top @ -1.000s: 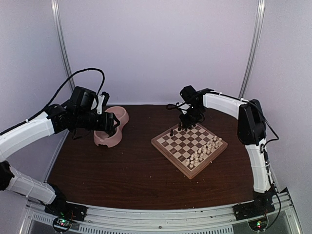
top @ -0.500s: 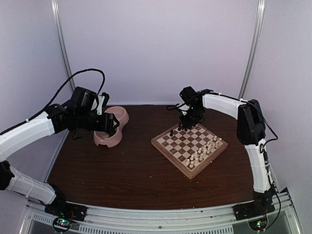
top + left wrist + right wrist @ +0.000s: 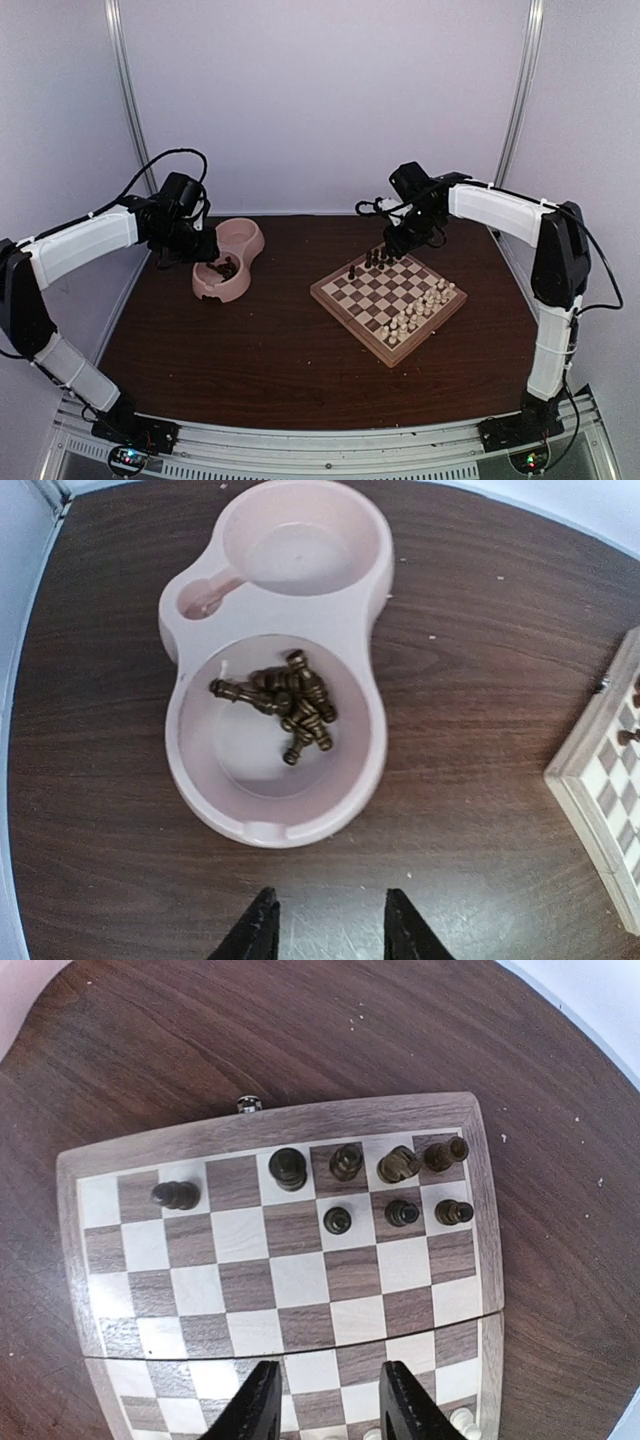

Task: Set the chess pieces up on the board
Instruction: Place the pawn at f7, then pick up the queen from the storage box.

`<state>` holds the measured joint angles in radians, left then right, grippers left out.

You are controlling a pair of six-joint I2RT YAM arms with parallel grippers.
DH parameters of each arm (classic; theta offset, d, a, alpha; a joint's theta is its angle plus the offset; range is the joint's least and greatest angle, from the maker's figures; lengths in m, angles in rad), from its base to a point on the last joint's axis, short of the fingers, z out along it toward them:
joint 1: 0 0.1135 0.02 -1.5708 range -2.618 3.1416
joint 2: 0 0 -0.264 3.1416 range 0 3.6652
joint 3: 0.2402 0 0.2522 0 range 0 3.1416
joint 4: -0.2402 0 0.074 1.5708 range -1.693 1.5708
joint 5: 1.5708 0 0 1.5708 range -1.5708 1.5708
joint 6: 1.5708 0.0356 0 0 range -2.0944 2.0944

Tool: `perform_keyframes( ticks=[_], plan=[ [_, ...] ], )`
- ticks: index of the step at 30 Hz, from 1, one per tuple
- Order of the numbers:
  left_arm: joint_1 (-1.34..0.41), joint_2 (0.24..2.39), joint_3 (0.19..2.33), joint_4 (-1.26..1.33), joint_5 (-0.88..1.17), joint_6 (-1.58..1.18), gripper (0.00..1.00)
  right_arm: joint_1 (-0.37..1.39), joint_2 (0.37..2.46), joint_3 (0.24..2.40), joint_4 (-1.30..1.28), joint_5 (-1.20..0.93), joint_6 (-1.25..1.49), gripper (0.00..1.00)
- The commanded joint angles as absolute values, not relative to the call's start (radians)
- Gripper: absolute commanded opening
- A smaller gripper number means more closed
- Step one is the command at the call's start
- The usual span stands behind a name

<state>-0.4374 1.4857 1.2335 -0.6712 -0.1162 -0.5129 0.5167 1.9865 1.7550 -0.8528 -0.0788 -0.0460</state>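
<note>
Several dark chess pieces (image 3: pixel 290 705) lie in a heap in the near cup of a pink double bowl (image 3: pixel 372 770); they also show in the top view (image 3: pixel 227 268). My left gripper (image 3: pixel 328 920) hovers open and empty just short of the bowl, seen in the top view (image 3: pixel 203 252) too. The board (image 3: pixel 270 1125) carries several dark pieces (image 3: pixel 345 1160) upright on its two far rows, one (image 3: pixel 175 1195) standing apart at the left. My right gripper (image 3: pixel 328 1392) is open and empty above the board's middle; in the top view (image 3: pixel 397 240) it is above the board's (image 3: pixel 345 300) far corner.
Pale cream chessmen (image 3: pixel 415 315) fill the board's near-right rows, a few showing in the right wrist view (image 3: pixel 462 1420). The bowl's far cup (image 3: pixel 300 550) holds no pieces. The board's corner (image 3: pixel 600 790) shows at the right of the left wrist view. Dark wooden table (image 3: pixel 260 350) around.
My left arm has drawn back to the left, uncovering the bowl's near cup. My right gripper has lifted up and right off the board's far rows, leaving dark pieces standing there.
</note>
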Motion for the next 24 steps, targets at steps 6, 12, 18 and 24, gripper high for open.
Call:
perform_keyframes(
  ticks=[6, 12, 18, 24],
  plan=[
    [-0.304, 1.694, 1.295, -0.542, 0.073, -0.644, 0.29, 0.545, 1.749, 1.526, -0.702, -0.167, -0.026, 0.36],
    [-0.284, 1.816, 1.306, -0.473, -0.071, -0.813, 0.24, 0.549, 1.65, 1.419, -0.632, -0.222, -0.015, 0.35],
    [-0.284, 1.867, 1.247, -0.311, -0.153, -0.973, 0.21, 0.549, 1.612, 1.383, -0.618, -0.223, -0.035, 0.35],
    [-0.284, 1.91, 1.263, -0.291, -0.214, -1.027, 0.25, 0.549, 1.609, 1.38, -0.611, -0.252, -0.034, 0.35]
  ],
)
